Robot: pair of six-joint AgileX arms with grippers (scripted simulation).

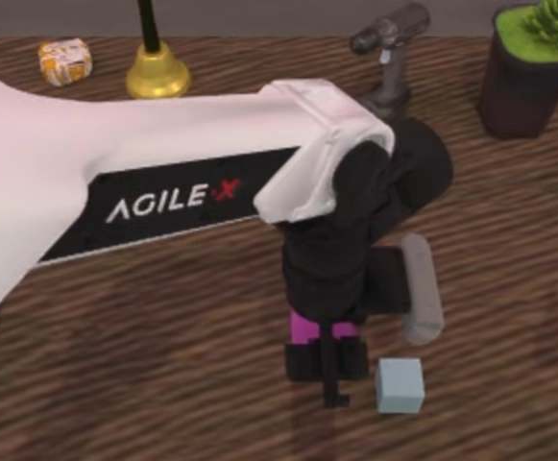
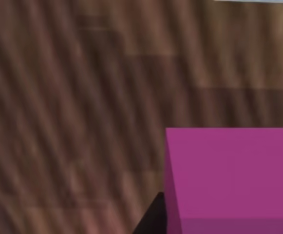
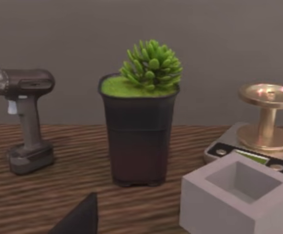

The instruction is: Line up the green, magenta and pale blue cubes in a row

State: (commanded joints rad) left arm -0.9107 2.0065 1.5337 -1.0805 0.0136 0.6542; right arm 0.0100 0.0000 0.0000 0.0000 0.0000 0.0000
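My left arm reaches across the table, and its gripper (image 1: 327,370) points down near the front middle. It is shut on the magenta cube (image 1: 322,327), of which only a strip shows between the black parts. In the left wrist view the magenta cube (image 2: 231,175) fills the lower corner, with one dark finger (image 2: 153,219) against its side. The pale blue cube (image 1: 400,385) sits on the wood just right of that gripper, apart from it. The green cube is hidden. My right gripper is outside the top view; its wrist view shows one dark finger (image 3: 85,217) with nothing held.
Along the back stand an orange-and-white block (image 1: 64,60), a gold bell (image 1: 157,72), a grey drill (image 1: 391,58) and a potted plant (image 1: 528,72). The right wrist view also shows a hollow grey box (image 3: 238,195) and a scale carrying a gold spool (image 3: 268,117).
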